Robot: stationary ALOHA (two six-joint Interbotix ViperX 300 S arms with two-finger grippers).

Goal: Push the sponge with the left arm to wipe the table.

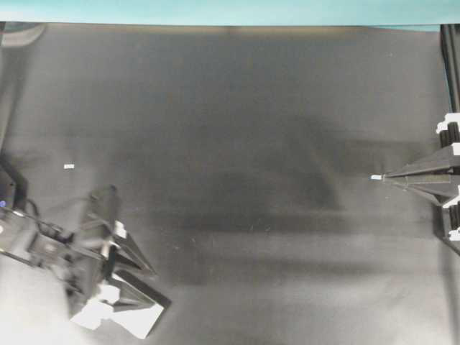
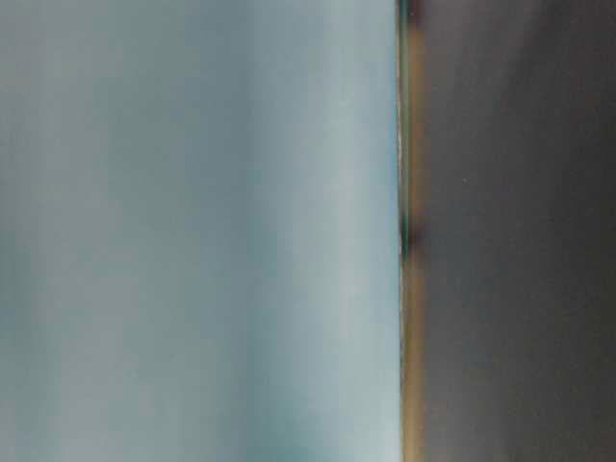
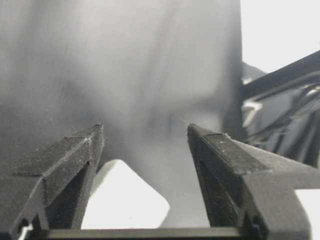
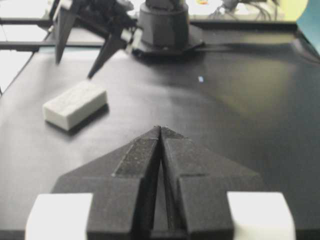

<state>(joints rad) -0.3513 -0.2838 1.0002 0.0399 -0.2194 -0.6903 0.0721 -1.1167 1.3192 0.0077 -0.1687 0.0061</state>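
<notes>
The white sponge (image 1: 133,325) lies flat on the black table (image 1: 230,144) at the near left corner, partly hidden under my left gripper (image 1: 159,287). In the left wrist view my left gripper (image 3: 145,130) is open, and the sponge (image 3: 125,200) shows low between its fingers, close to the left finger (image 3: 75,155). In the right wrist view the sponge (image 4: 75,105) lies free, with the left gripper (image 4: 80,57) raised just behind it and apart from it. My right gripper (image 1: 381,177) is shut and empty at the right edge, far from the sponge; it also shows in its own wrist view (image 4: 161,130).
A teal strip (image 1: 230,11) runs along the table's far edge. A small white speck (image 1: 69,167) lies on the table at the left and also shows in the right wrist view (image 4: 200,79). The left arm's base (image 4: 165,25) stands behind the sponge. The table-level view is blurred.
</notes>
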